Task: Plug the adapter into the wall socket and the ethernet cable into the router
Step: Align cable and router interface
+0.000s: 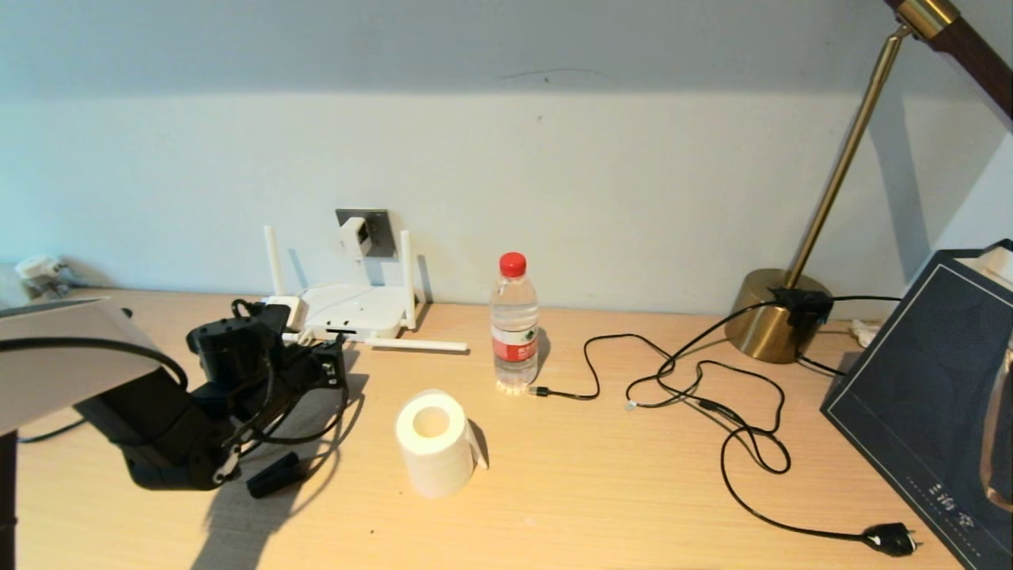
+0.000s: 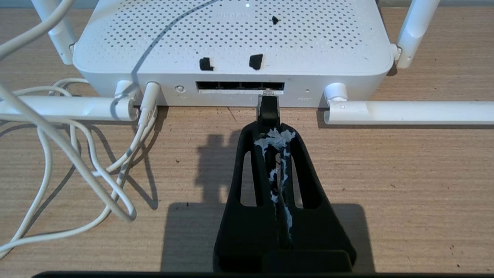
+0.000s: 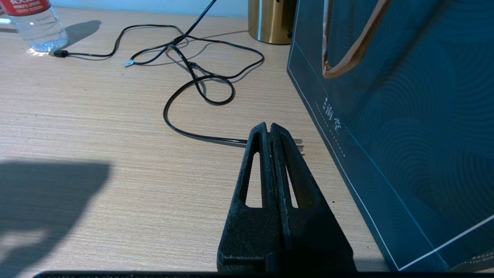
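Note:
The white router (image 1: 348, 313) lies flat against the wall with its dark ports (image 2: 239, 85) facing me. Above it, the adapter (image 1: 354, 236) sits in the dark grey wall socket (image 1: 378, 231), and its white cord (image 2: 77, 162) runs down to the router's back. My left gripper (image 2: 269, 129) is shut on the ethernet cable's black plug (image 2: 268, 110), whose tip is at a port's mouth. In the head view the left gripper (image 1: 332, 366) is just in front of the router, with the ethernet cable (image 1: 316, 435) looping round the arm. My right gripper (image 3: 269, 127) is shut and empty.
A water bottle (image 1: 514, 324) and a white paper roll (image 1: 434, 443) stand right of the router. A thin black cord (image 1: 712, 396) winds to a two-pin plug (image 1: 890, 540) under the right gripper. A brass lamp base (image 1: 779, 317) and a dark blue bag (image 3: 405, 135) fill the right side.

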Tool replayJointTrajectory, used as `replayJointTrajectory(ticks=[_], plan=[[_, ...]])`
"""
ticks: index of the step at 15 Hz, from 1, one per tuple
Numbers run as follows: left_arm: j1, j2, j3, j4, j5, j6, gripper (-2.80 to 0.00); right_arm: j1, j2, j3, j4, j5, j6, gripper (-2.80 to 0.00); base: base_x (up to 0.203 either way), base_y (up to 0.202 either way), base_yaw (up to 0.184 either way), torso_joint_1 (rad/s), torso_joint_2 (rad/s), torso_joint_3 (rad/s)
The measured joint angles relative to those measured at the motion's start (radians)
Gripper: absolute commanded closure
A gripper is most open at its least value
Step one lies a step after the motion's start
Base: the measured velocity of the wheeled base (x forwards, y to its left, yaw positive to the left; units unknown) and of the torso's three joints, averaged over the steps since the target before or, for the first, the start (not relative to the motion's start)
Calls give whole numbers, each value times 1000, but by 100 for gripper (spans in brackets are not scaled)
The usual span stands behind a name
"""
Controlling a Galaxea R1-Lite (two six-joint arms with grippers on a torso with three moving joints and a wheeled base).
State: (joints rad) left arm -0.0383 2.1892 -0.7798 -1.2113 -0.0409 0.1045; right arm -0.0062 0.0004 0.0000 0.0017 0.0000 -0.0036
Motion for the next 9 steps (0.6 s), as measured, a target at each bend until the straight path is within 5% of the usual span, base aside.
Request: replayJointTrajectory(ticks=[9], plan=[[0, 27, -33, 0, 1, 8, 0, 0, 0, 0, 0, 0, 0, 0, 0, 0, 0, 0, 0, 0]])
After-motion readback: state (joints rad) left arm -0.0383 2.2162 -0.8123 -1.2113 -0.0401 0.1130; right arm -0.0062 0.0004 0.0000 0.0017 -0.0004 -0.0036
